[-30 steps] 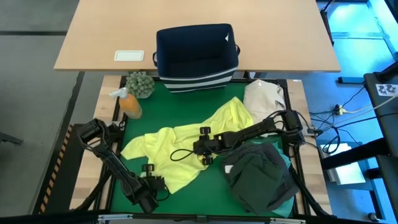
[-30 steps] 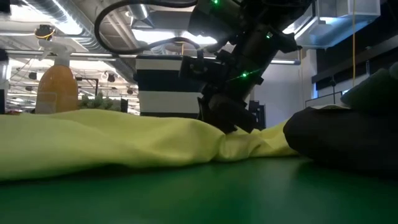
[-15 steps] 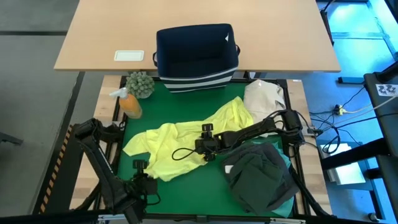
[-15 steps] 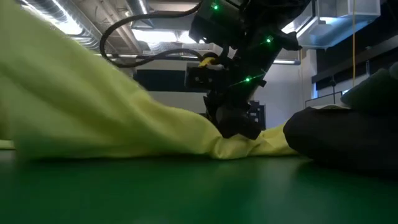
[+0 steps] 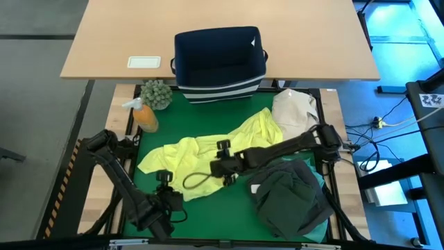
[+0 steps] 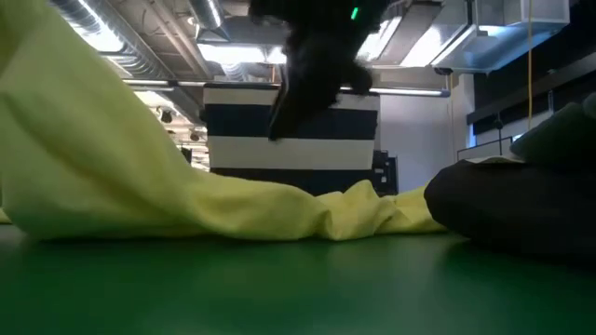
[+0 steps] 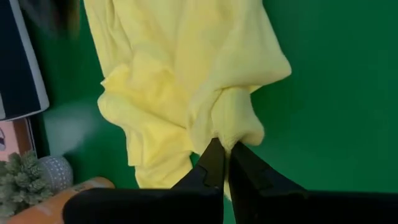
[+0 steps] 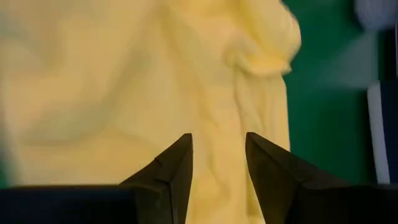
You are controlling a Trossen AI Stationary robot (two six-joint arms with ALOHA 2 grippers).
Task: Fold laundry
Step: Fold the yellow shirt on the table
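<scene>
Since a second ago the right gripper point(image 5: 220, 167) has lifted off the yellow-green shirt point(image 5: 208, 163) and slid a little toward the left side of the green mat point(image 5: 229, 208); in the low view it no longer presses into the cloth but hangs blurred above it, in front of the striped bin point(image 5: 220, 62). The left gripper point(image 5: 165, 196) has come back in from the near left corner, and the shirt's near edge now rises steeply on that side of the low view.

Shirt: crumpled, lying slantwise across the middle of the mat from the near left toward the cream bundle point(image 5: 295, 111) at the far right. Wrinkled, sleeves bunched, nothing folded flat yet. A heap of dark garments point(image 5: 291, 198) sits at the near right, a sliver of turquoise cloth point(image 5: 320, 182) showing at its edge.

Left arm: reaches in from the near left, high over the mat; its fingers point(image 7: 211, 167) are pinched tight on a gathered bit of the shirt's hem.

Right arm: stretches from the right edge across the mat to the shirt's middle. Its fingers point(image 8: 177, 163) stand partly apart over the yellow cloth, gripping nothing.
</scene>
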